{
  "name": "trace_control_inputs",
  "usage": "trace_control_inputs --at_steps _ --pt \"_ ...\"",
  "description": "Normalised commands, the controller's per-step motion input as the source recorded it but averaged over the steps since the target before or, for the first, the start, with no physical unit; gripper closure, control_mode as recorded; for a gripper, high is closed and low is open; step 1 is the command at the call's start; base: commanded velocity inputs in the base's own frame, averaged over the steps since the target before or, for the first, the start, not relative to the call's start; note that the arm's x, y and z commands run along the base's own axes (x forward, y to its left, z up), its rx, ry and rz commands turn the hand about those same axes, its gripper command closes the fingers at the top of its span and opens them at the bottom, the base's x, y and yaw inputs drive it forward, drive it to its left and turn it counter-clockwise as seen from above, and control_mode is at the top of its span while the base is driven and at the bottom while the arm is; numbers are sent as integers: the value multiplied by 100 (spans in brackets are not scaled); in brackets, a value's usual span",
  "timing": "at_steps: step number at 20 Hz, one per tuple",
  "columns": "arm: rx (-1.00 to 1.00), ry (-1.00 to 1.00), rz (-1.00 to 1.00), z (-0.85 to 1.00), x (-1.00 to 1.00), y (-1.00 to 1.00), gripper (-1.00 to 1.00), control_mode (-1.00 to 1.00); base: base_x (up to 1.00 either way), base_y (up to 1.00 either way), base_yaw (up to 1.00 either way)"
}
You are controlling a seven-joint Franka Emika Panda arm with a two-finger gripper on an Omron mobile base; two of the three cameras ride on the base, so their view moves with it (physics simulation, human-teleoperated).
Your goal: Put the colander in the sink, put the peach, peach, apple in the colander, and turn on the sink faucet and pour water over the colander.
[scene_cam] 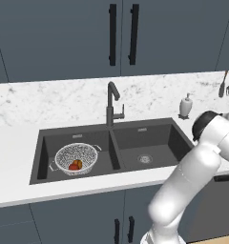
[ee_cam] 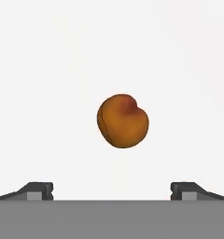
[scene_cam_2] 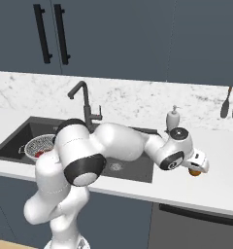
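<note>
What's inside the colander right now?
The colander sits in the sink's left basin holding a red apple and an orange peach. Anything beneath them is hidden.

the colander (scene_cam: 76, 158) is white and perforated with small holes, with a white rim; the sink (scene_cam: 150, 138) looks like matt dark grey stone or composite, with a steel drain (scene_cam: 145, 158) in the right basin; sink faucet (scene_cam: 111, 106) is dark metal, kinda satin; countertop (scene_cam_2: 220, 146) is smooth white, backsplash (scene_cam: 54, 102) is veined marble; the peach (ee_cam: 122, 121) has smooth, dull orange skin with a reddish patch; cabinet doors (scene_cam: 64, 33) are flat matt slate blue with black handles (scene_cam: 112, 34); soap dispenser (scene_cam_2: 173, 118) looks like glossy white plastic or ceramic
</note>
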Motion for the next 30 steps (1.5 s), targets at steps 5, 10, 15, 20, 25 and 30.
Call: trace_control_inputs --at_steps 5,10,15,20,25,30 --pt "0 0 -1 -24 11 -30 -100 -100 0 0 0" --pt "0 1 0 -6 26 -28 -100 -100 0 0 0" --pt "2 3 0 -1 27 -22 -100 -100 0 0 0" --pt "6 6 0 -12 11 -23 -100 -100 0 0 0" --pt "7 5 0 -17 9 -22 -100 -100 0 0 0" --pt "8 1 0 -16 4 -7 -100 -100 0 0 0"
